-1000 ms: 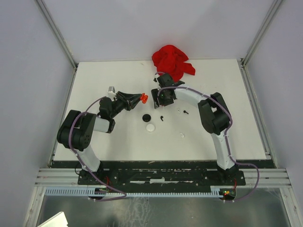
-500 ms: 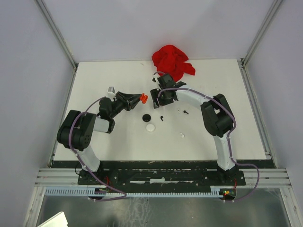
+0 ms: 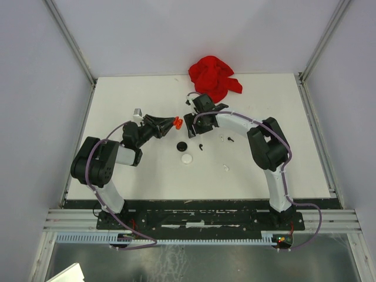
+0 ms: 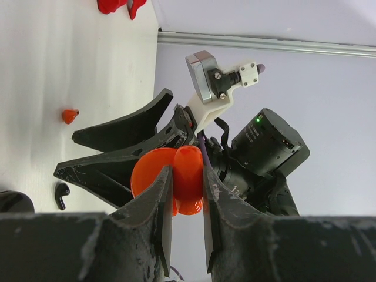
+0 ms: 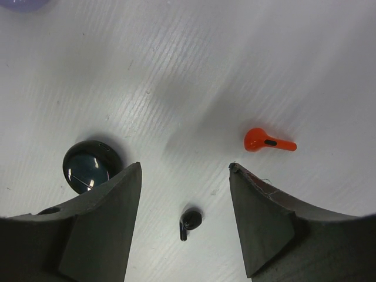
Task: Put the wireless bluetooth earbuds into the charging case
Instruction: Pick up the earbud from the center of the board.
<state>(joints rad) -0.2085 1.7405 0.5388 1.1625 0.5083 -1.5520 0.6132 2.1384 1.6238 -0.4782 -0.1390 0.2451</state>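
Observation:
My left gripper [image 4: 187,176] is shut on an orange-red charging case [image 4: 154,176], opened into two round halves and held above the table [image 3: 147,170]. In the top view that case [image 3: 178,122] hangs between the two grippers. My right gripper [image 5: 185,170] stands open with nothing between its fingers, just right of the case [image 3: 189,124]. Below it on the table lie a red earbud [image 5: 267,141] and a black earbud [image 5: 189,221]. The left wrist view shows the same red earbud [image 4: 70,116] and black earbud [image 4: 60,194].
A black round disc [image 5: 91,166] lies left of the right gripper's fingers, with a white disc [image 3: 187,158] nearer the arms. A crumpled red cloth [image 3: 214,76] sits at the back. Small pieces [image 3: 226,140] and a white bud [image 3: 226,168] lie to the right.
The right gripper has shifted a little to the left, closer to the held case. The left gripper and the case have not moved.

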